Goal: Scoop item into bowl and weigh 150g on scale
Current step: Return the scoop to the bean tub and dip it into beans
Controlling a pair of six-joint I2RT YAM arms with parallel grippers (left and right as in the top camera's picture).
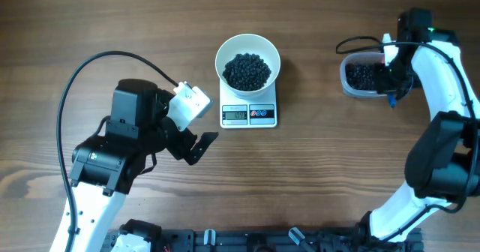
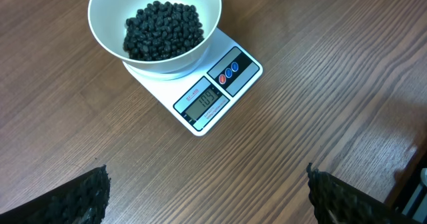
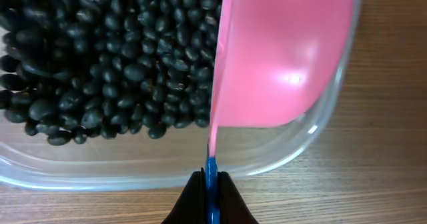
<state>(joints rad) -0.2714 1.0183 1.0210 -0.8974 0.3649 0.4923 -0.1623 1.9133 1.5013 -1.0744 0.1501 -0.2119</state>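
Pinches pink scoop (image 3: 280, 57) in right gripper (image 3: 211, 184), long axis straight ahead over beans (image 3: 100, 71), seemingly on edge. Spreads left gripper (image 2: 210, 197) wide toward display end of scale (image 2: 200, 105).

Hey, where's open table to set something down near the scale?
Bare table between the scale and the clear tub, and left of the bowl, beyond the left arm. Crowded at the tub, where the right gripper holds a pink scoop beside the beans.

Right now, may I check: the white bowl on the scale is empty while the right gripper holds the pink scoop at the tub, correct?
Not empty: the left wrist view shows the bowl on the scale holding black beans. The rest stands.
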